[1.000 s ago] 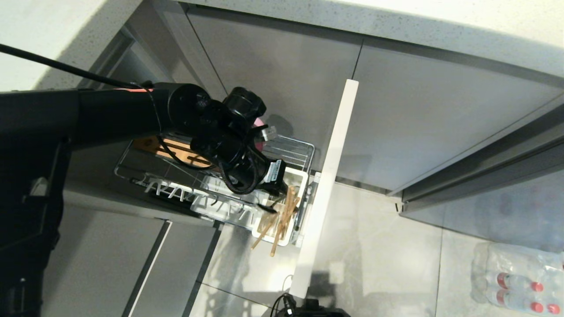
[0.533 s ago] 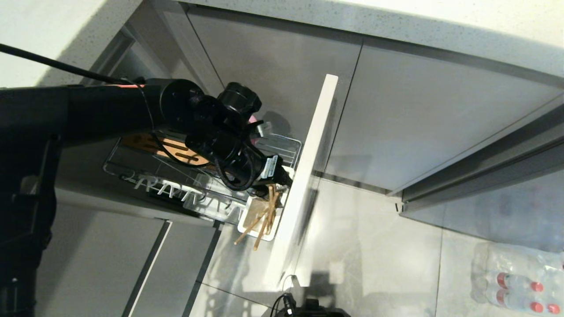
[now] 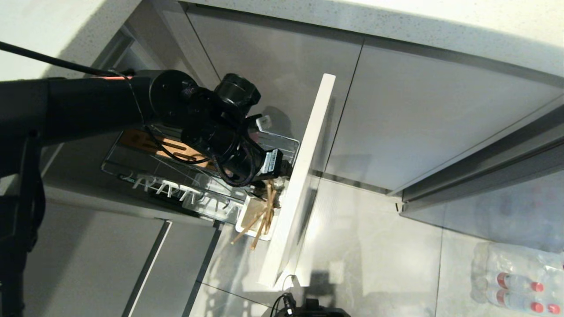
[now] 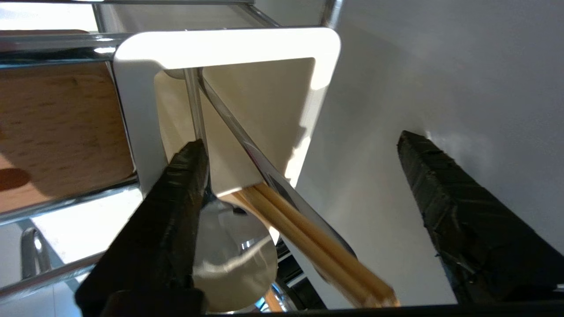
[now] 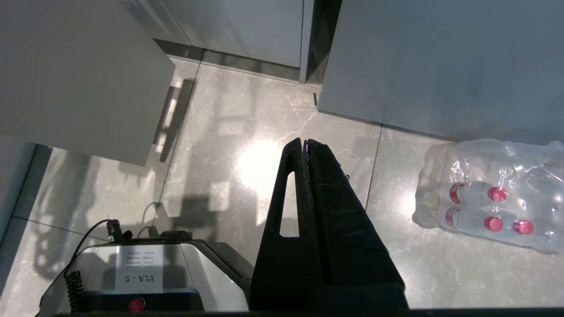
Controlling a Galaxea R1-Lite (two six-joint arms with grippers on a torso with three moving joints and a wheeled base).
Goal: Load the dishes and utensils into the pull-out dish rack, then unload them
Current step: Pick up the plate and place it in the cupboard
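Since a second ago the pull-out dish rack (image 3: pixel 200 176) has slid back toward the cupboard, and its pale front panel (image 3: pixel 299 176) now sits further at 9 o'clock in my head view. My left gripper (image 4: pixel 299 176) has let go; its two black fingers (image 4: pixel 176 198) now stand wide apart with nothing held between them.

I see several wooden chopsticks (image 4: pixel 308 237) and one silver spoon (image 4: pixel 246 145). They all lean inside the one white utensil cup (image 4: pixel 229 44), which sits in the rack just beside the front panel. One finger is at the cup's rim, close to the spoon; the other is over by the panel.

My big black left arm (image 3: pixel 88 110) covers much of the rack, so I cannot see any dishes well. A wooden strip (image 3: pixel 150 143) peeks out under the arm.

My right gripper (image 5: pixel 307 145) hangs over the floor (image 5: pixel 220 132), fingers pressed together. One pack of water bottles (image 5: pixel 489 193) lies at 3 o'clock from it.
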